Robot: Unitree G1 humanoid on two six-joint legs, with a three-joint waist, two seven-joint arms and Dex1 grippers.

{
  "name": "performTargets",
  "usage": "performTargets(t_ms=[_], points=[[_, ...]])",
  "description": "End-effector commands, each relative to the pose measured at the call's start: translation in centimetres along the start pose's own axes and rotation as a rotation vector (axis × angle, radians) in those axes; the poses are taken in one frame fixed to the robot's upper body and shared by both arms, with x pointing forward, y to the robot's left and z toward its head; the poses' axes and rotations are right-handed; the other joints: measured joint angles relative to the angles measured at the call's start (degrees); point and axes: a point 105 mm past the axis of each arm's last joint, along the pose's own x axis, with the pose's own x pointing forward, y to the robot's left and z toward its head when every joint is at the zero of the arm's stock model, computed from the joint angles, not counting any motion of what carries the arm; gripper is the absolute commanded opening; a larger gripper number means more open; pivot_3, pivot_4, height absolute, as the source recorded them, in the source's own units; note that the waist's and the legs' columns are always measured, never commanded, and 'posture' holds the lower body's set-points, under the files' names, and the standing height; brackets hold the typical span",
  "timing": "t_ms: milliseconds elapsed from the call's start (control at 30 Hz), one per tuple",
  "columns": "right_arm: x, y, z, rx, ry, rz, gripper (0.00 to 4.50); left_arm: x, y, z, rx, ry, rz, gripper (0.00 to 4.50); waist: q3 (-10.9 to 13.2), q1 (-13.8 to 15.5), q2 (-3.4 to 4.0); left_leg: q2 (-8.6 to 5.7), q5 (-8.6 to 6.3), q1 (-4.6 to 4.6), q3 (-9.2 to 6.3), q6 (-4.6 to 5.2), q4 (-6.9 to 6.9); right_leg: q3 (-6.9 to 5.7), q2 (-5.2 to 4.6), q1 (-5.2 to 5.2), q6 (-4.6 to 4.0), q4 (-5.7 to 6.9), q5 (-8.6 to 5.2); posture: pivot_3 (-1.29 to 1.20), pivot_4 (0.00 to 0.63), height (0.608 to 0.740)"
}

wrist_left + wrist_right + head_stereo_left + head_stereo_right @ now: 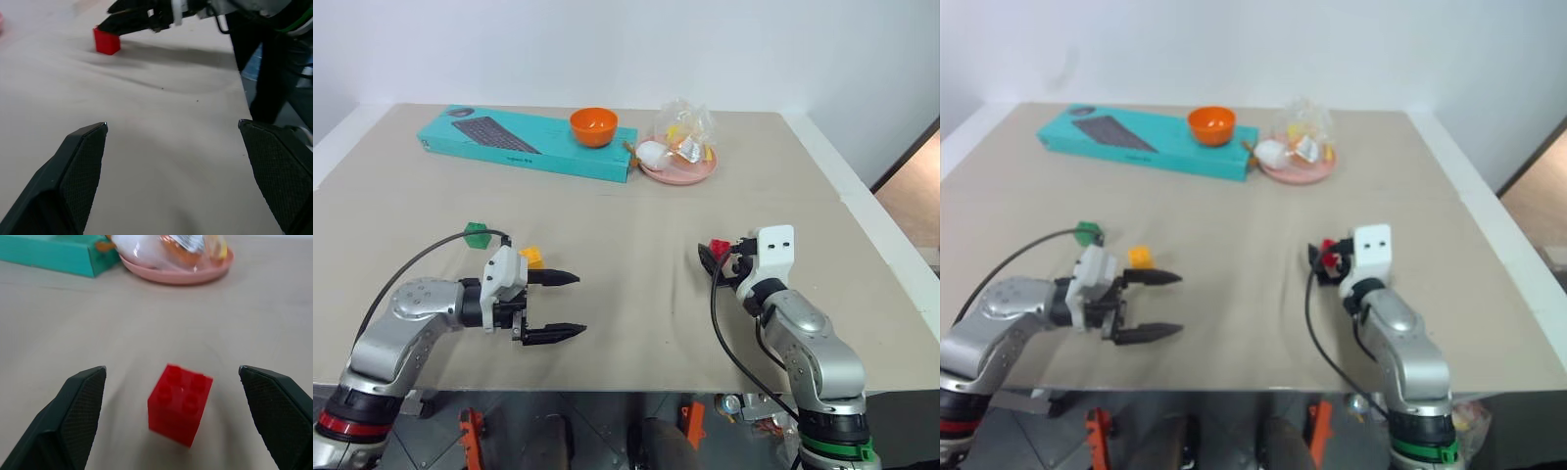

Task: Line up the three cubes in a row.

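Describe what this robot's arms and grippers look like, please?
Both arms are rounded silver metal. Each ends in a white block carrying the left gripper and right gripper, each with two black pointed fingers whose inner pads are textured. A black cable loops along each arm. Near the base, the left arm has a red ring, the right a green one.

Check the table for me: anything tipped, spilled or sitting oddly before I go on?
Nothing spilled or damaged. The orange bowl sits on the teal keyboard box, not the table. The cubes are scattered: green cube and yellow cube by the left gripper, red cube between the right gripper fingers.
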Motion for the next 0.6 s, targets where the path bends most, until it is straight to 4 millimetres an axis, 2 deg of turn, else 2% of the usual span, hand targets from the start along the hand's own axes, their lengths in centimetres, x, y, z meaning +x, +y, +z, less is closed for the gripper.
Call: performTargets(t_ms=[33, 300, 500, 533, 600], points=[[0.5, -0.4, 1.0, 0.004, -0.043, -0.041, 4.50, 0.5, 0.3, 0.4, 0.013, -0.006, -0.043, 4.42, 0.0, 0.0, 0.00, -0.01, 0.00, 0.00, 0.01, 0.00, 0.00, 0.01, -0.01, 0.00, 0.01, 0.00, 0.00, 0.00, 0.150, 0.740], [2.4, -0.7, -0.2, 0.075, -0.023, -0.100, 4.50, 1.8, 0.6, 0.1, 0.052, -0.002, -0.088, 4.42, 0.0, -0.6, 0.00, -0.02, 0.00, -0.03, 0.04, 0.00, 0.01, 0.09, -0.01, -0.02, 0.07, 0.00, 0.03, 0.00, 0.150, 0.740], [2.8, -0.6, -0.8, 0.084, -0.006, -0.117, 2.73, 2.3, 0.8, 0.1, 0.070, -0.019, -0.074, 4.50, 0.0, -0.7, 0.01, -0.01, 0.00, -0.05, 0.02, 0.00, 0.01, 0.08, 0.00, -0.03, 0.07, 0.00, 0.03, 0.00, 0.150, 0.740], [2.8, -0.5, -0.9, 0.079, -0.003, -0.115, 2.19, 2.5, 0.7, 0.0, 0.069, -0.022, -0.074, 4.50, 0.0, -0.9, 0.01, -0.02, 0.00, -0.05, 0.03, 0.00, 0.01, 0.09, 0.00, -0.03, 0.07, 0.00, 0.03, 0.00, 0.150, 0.740], [2.6, -0.4, -1.0, 0.056, 0.001, -0.110, 1.54, 2.6, 0.5, 0.0, 0.060, -0.030, -0.071, 4.50, 0.0, -1.1, 0.00, -0.02, 0.00, -0.07, 0.02, 0.00, 0.02, 0.09, -0.03, -0.03, 0.08, 0.00, 0.03, 0.00, 0.150, 0.740]])
